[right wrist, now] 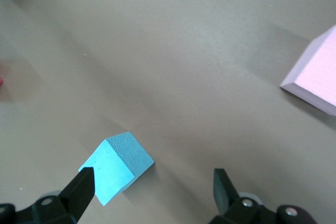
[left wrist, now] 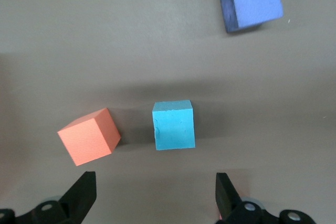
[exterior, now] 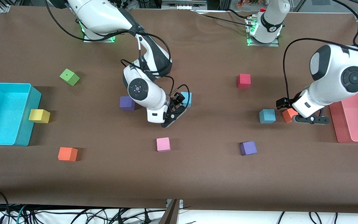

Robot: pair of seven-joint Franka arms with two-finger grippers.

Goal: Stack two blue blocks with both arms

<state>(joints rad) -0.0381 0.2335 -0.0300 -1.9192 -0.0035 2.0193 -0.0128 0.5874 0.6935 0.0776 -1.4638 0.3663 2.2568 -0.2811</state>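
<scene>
One blue block [exterior: 187, 99] sits mid-table, partly hidden by my right gripper [exterior: 176, 109], which hangs low beside it. In the right wrist view that blue block [right wrist: 116, 166] lies at one fingertip of the open right gripper [right wrist: 152, 190], not between the jaws. The other blue block [exterior: 267, 116] rests toward the left arm's end, beside an orange block [exterior: 287, 115]. My left gripper [exterior: 292, 111] hovers over that orange block. In the left wrist view the blue block [left wrist: 174, 125] and orange block [left wrist: 88, 136] lie just ahead of the open, empty left gripper [left wrist: 155, 195].
A cyan bin [exterior: 5, 113] stands at the right arm's end and a red tray [exterior: 357, 118] at the left arm's end. Scattered blocks: green [exterior: 69, 77], yellow [exterior: 39, 116], orange [exterior: 67, 154], pink [exterior: 163, 144], red [exterior: 243, 81], purple [exterior: 127, 103] and purple [exterior: 248, 148].
</scene>
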